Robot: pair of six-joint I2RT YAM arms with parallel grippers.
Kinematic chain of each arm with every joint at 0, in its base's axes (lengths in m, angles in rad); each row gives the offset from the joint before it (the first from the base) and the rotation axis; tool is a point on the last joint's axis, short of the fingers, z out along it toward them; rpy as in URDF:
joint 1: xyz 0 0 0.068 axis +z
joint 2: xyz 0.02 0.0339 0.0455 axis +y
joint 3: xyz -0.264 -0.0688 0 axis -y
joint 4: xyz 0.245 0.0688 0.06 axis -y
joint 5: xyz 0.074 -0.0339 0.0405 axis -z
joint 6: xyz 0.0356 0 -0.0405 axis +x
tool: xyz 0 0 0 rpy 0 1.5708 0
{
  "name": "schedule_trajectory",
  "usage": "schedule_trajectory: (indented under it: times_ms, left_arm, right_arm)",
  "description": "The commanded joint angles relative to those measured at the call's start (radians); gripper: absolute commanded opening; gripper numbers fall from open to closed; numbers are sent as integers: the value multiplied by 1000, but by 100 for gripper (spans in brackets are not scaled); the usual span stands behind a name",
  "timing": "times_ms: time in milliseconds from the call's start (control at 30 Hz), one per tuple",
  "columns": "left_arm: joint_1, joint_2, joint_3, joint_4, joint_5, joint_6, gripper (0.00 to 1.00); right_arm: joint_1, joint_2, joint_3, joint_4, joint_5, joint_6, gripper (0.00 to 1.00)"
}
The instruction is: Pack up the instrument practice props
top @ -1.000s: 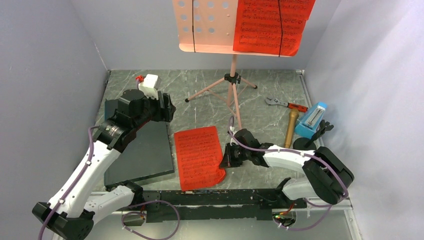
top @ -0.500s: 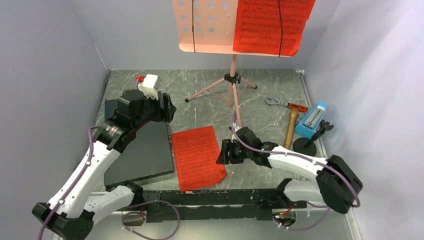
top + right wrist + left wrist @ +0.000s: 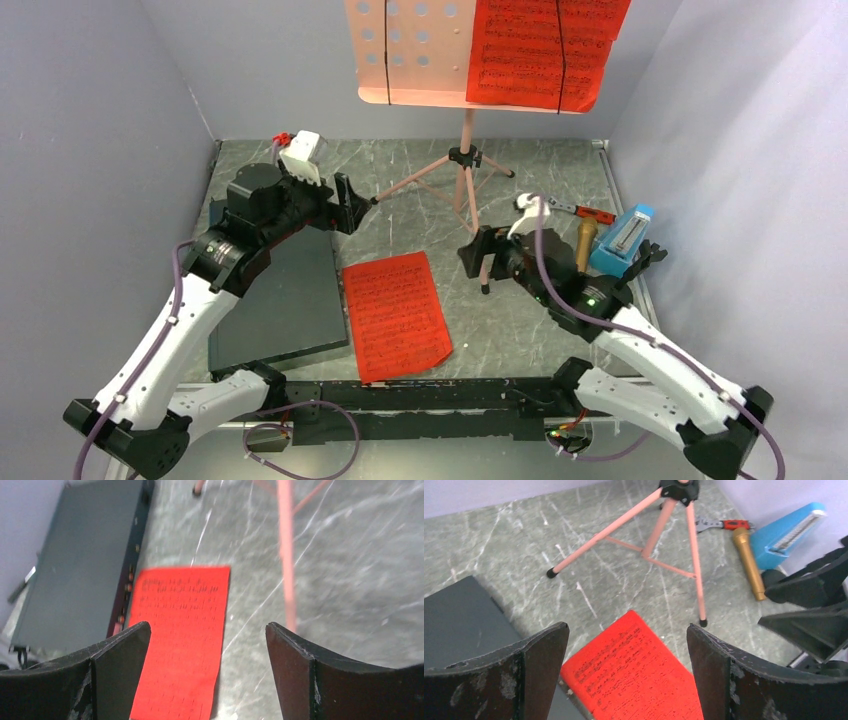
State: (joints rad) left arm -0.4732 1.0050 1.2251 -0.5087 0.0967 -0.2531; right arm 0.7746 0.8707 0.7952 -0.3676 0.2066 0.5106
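Note:
The pink music stand (image 3: 420,60) stands at the back on its tripod (image 3: 664,530), with a red sheet-music page (image 3: 540,50) on its perforated desk. Another red page (image 3: 395,315) lies flat on the table beside the dark slab. My right gripper (image 3: 478,255) hovers open above and right of that page (image 3: 180,630), next to a tripod leg (image 3: 286,545). My left gripper (image 3: 350,210) is open and raised, looking down on the same page (image 3: 639,675). The gold microphone (image 3: 582,255) lies by the blue metronome (image 3: 622,240) and the black round-base stand (image 3: 610,288).
A large dark flat slab (image 3: 280,305) lies at the left under the left arm. A red-handled wrench (image 3: 575,209) rests at the back right beyond the microphone. Grey walls close in the table at left, back and right.
My right gripper has opened, let go of the flat red page, and risen back toward the tripod. My left gripper has opened wider and shifted slightly toward the stand.

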Motion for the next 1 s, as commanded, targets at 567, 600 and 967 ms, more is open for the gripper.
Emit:
schedule_trajectory:
  times_ms: [567,600,967]
  left_arm:
    - [-120,277,451,272,221,-104,92]
    - [-126,300,479,278,224,-105,91]
    - [-172,537,750,361,209,-112,90]
  right_arm:
    - [-361,49,628,-37,-101,-427,88]
    - [-379,62,655,-42,-125,-433,87]
    - [-476,192,882,-15,-228,-503,84]
